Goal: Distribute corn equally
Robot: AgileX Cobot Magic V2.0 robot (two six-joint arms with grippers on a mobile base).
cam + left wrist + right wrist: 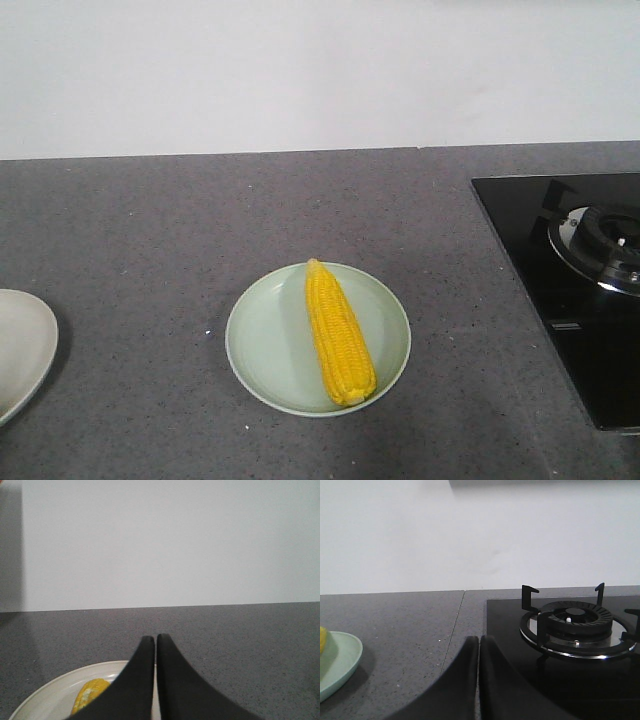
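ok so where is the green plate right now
In the front view the green plate sits near the middle of the grey counter, holding one corn cob, with the black stove to its right and a white plate at the left edge.

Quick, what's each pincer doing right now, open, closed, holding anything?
Left pincer: closed, holding nothing.
Right pincer: closed, holding nothing.

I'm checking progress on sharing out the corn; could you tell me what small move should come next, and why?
Probably none beyond keeping both arms back: the green plate holds one cob, the white plate shows another cob, and the left gripper and right gripper are shut and empty.
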